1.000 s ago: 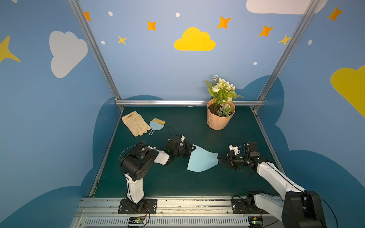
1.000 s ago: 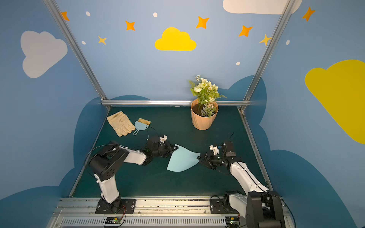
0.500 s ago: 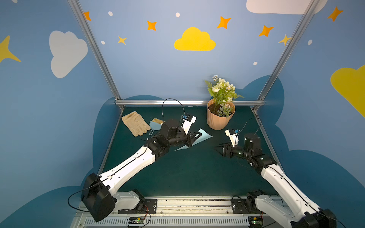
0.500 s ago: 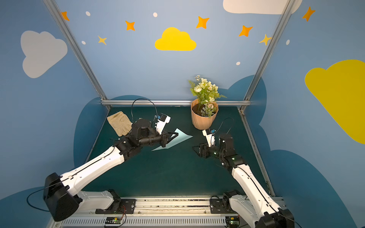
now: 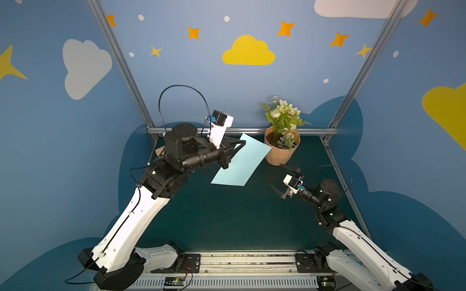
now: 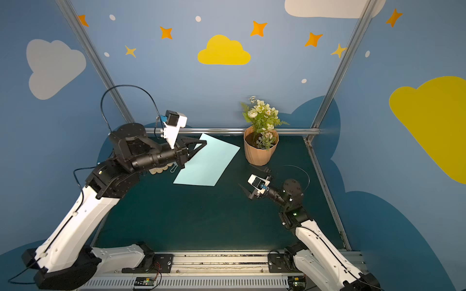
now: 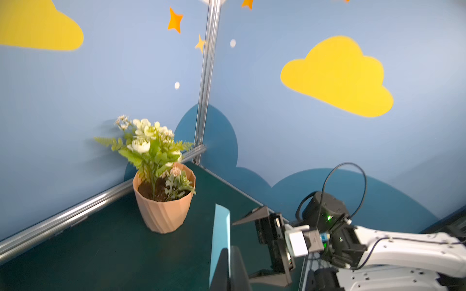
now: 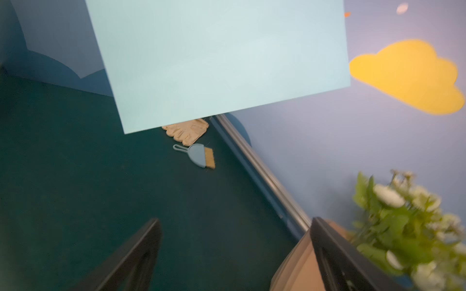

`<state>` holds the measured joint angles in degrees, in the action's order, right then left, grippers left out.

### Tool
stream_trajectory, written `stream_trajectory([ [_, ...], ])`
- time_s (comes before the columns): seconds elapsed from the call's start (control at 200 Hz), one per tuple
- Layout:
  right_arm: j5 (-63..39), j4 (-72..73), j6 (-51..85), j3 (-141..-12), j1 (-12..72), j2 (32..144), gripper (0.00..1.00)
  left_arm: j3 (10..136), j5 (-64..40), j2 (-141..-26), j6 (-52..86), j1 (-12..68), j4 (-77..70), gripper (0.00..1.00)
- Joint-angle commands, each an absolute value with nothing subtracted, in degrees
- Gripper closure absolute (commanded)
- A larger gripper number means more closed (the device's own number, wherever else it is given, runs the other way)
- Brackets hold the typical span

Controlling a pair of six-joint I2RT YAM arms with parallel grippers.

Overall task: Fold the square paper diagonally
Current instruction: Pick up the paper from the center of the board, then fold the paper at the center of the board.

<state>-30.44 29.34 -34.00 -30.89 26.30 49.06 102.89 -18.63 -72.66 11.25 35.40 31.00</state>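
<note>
Above the green table (image 5: 227, 221), just beside the flower pot (image 5: 282, 153), we see the square paper (image 5: 239, 163) hanging unfolded, apparently clear of the surface. Our left gripper (image 5: 239, 145) pinches its upper edge; our right gripper (image 5: 274, 175) stands spread wide, empty, nearby.

Now square paper (image 5: 242, 163) aloft and flat in left hand (image 5: 240, 145); right hand (image 5: 275, 175) wide, apart.
</note>
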Motion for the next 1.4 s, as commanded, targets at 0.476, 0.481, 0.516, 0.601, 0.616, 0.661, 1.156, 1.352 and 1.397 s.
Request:
stream_trajectory([
  [0.476, -26.81, 53.96, -73.62, -39.70, 35.79, 58.67, 0.01, 132.96, -22.22, -86.04, 37.15, 34.37, 47.28, 0.97],
  [0.481, -26.81, 54.14, -73.86, -39.67, 35.78, 58.74, 0.01, 132.93, -22.23, -86.04, 37.34, 34.37, 47.24, 0.97],
  [0.516, -26.81, 54.97, -75.90, -39.49, 35.93, 59.29, 0.01, 132.91, -22.48, -86.06, 38.46, 34.35, 46.98, 0.97],
  [0.601, -25.93, 57.31, -78.62, -39.05, 36.60, 60.52, 0.01, 132.81, -23.61, -86.31, 40.74, 34.37, 46.08, 0.97],
  [0.616, -25.69, 57.81, -78.84, -38.96, 36.69, 60.74, 0.01, 132.86, -23.77, -86.37, 41.12, 34.35, 45.95, 0.97],
  [0.661, -25.17, 59.48, -79.46, -38.86, 36.95, 61.60, 0.01, 132.85, -24.40, -86.58, 42.34, 34.36, 45.35, 0.97],
  [1.156, -26.59, 61.17, -80.43, -35.87, 38.99, 59.79, 0.04, 132.63, -23.04, -87.67, 44.25, 33.59, 45.22, 0.97],
  [1.352, -31.78, 37.84, -77.98, -39.46, 39.66, 52.04, 0.23, 132.37, -22.68, -87.80, 42.02, 31.59, 47.96, 0.97],
  [1.397, -32.56, 33.44, -77.65, -41.02, 39.98, 51.37, 0.29, 132.11, -22.90, -87.94, 41.71, 31.46, 48.16, 0.97],
])
